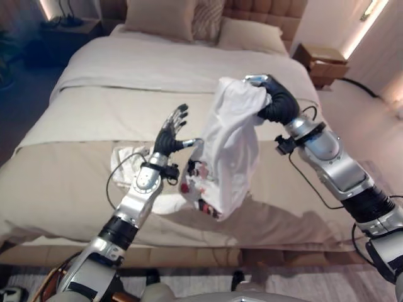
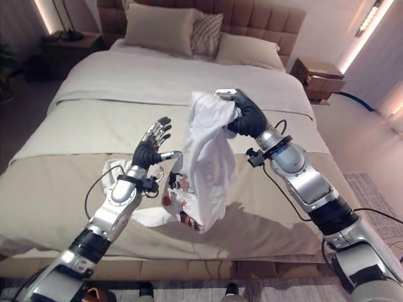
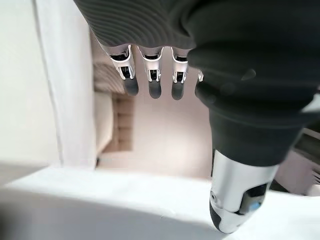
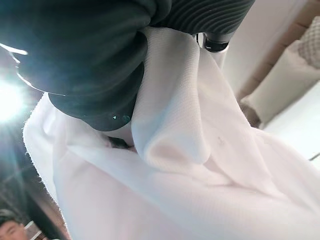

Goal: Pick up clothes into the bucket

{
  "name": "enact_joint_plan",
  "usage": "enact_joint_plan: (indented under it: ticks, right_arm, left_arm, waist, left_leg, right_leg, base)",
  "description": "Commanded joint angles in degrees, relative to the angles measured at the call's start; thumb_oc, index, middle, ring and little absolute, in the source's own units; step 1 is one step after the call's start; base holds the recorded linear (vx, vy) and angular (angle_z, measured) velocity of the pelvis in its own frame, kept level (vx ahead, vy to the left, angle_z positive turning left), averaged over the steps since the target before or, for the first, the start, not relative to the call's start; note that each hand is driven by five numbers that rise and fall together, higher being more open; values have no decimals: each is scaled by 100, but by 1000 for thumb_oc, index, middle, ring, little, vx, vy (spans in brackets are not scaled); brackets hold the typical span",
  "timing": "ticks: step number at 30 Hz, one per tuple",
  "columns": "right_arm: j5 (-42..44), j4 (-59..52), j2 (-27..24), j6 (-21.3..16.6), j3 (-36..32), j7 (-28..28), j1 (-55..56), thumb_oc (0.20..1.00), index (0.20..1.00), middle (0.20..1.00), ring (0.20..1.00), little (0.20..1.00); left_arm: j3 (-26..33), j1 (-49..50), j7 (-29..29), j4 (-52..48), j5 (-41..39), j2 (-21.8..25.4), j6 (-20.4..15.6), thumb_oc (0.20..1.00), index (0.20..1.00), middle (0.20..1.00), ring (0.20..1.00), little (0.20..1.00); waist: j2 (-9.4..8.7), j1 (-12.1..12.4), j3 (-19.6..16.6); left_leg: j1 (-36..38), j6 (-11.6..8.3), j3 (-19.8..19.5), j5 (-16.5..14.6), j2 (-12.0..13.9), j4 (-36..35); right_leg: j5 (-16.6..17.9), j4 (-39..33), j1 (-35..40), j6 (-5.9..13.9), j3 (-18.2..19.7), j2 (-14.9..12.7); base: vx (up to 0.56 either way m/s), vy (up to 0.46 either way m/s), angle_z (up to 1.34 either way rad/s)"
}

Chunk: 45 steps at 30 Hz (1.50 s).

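I've got the right hand (image 1: 276,100) up over the wide beige-covered bed (image 1: 75,182), fingers curled tight round the top of a white cloth garment w/ red print near its hem (image 1: 223,151); it hangs free, lower edge just above the bedcover. Left hand (image 1: 171,131) is beside the hanging cloth, fingers straight and spread, holding nothing; its wrist view shows them straight too. A second, crumpled white piece of clothing (image 1: 129,158) lies on the bed just behind the left forearm, untouched. No bucket visible from here, so I'd call it early: one item lifted, not yet dropped in, at least one more left to grab.
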Motion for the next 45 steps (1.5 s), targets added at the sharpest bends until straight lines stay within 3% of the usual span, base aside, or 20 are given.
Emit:
enact_joint_plan:
  ticks: [1,5,6,7,8,10,11,16,25,29,40,41,42,45]
  right_arm:
    - [503,-329,-221,-158,73,70,-509,200,200,200,200,200]
    - [735,-289,-326,-120,250,195,-506,200,200,200,200,200]
    - [898,-245,-325,-132,399,264,-609,200,200,200,200,200]
    - [900,-242,-324,-134,401,265,-613,200,200,200,200,200]
    - [1069,-199,-313,-169,546,362,-711,200,200,200,200,200]
    - [1118,-166,-295,-181,589,407,-736,200,200,200,200,200]
    - [1156,-90,-238,-185,680,499,-793,200,200,200,200,200]
    - [1097,40,-119,-208,680,653,-840,200,200,200,200,200]
    - [857,112,112,-234,621,716,-996,200,200,200,200,200]
    - [813,151,157,-246,587,689,-1131,200,200,200,200,200]
    - [702,71,345,-234,319,637,-1033,200,200,200,200,200]
    - [704,60,392,-225,281,630,-980,200,200,200,200,200]
    - [703,58,391,-224,279,630,-977,200,200,200,200,200]
    - [702,102,393,-226,225,547,-954,200,200,200,200,200]
  left_arm:
    - [-277,-519,-288,-200,-397,140,-106,1000,1000,1000,1000,1000]
    - [-679,-685,-820,-121,-1178,283,65,1000,1000,1000,1000,1000]
    - [-904,-776,-1288,107,-1980,371,271,1000,1000,1000,1000,1000]
    - [-903,-780,-1296,113,-1987,373,269,1000,1000,1000,1000,1000]
    - [-1095,-746,-1988,312,-2889,424,703,1000,1000,1000,1000,1000]
    - [-1107,-675,-2145,405,-3052,470,803,1000,1000,1000,1000,1000]
    - [-1194,-465,-2557,611,-3294,447,1106,1000,1000,1000,1000,1000]
    - [-1275,-69,-3256,726,-3518,397,1441,1000,1000,1000,1000,1000]
    - [-1499,201,-3615,798,-3562,-81,1679,1000,1000,1000,1000,1000]
    - [-1668,190,-3664,811,-3507,-376,1668,1000,1000,1000,1000,1000]
    - [-1451,-68,-3472,476,-4092,-1469,1522,1000,1000,1000,1000,1000]
    - [-1450,-134,-3376,287,-4217,-1642,1427,464,464,464,464,464]
    - [-1452,-132,-3374,285,-4218,-1643,1426,200,200,200,200,200]
    - [-1469,-201,-3150,95,-4297,-1820,1267,200,200,200,200,200]
  waist:
    - [37,87,-342]
    - [86,55,-403]
    - [108,10,-442]
    - [108,9,-440]
    - [136,-68,-500]
    - [137,-87,-524]
    - [146,-132,-578]
    - [143,-191,-629]
    - [115,-201,-624]
    - [92,-203,-605]
    - [41,-249,-593]
    - [35,-264,-591]
    - [35,-264,-592]
    - [28,-276,-578]
  left_leg:
    - [-16,-91,-47,11,251,119]
    - [81,-105,3,29,263,62]
    - [129,-118,39,44,269,29]
    - [131,-119,39,44,270,28]
    - [193,-133,91,44,283,-16]
    - [226,-137,123,42,288,-30]
    - [283,-139,168,32,283,-63]
    - [344,-127,234,-3,271,-60]
    - [308,-87,216,-44,250,-2]
    - [273,-72,185,-59,226,24]
    - [216,-54,148,-62,192,34]
    - [211,-45,134,-58,190,27]
    - [210,-45,133,-59,190,27]
    - [202,-37,122,-44,177,0]
  right_leg:
    - [213,164,2,365,16,-282]
    - [232,109,65,382,36,-272]
    - [258,88,74,394,54,-275]
    - [258,87,75,394,54,-275]
    - [271,61,83,410,90,-269]
    - [270,56,90,412,114,-265]
    - [280,41,96,414,151,-265]
    - [292,41,98,408,213,-266]
    - [284,74,94,379,226,-285]
    - [285,79,93,370,220,-298]
    - [273,88,85,360,175,-308]
    - [275,86,85,362,169,-312]
    - [275,86,86,362,167,-312]
    - [274,84,79,366,168,-321]
  base:
    - [0,0,0]
    - [1,-1,-1]
    - [3,3,-4]
    - [15,9,-11]
    - [12,8,-11]
    - [26,9,-7]
    - [29,8,-11]
    - [18,1,-14]
    - [2,0,-3]
    - [0,0,0]
    - [1,0,1]
    - [0,0,0]
    - [0,0,0]
    - [0,0,0]
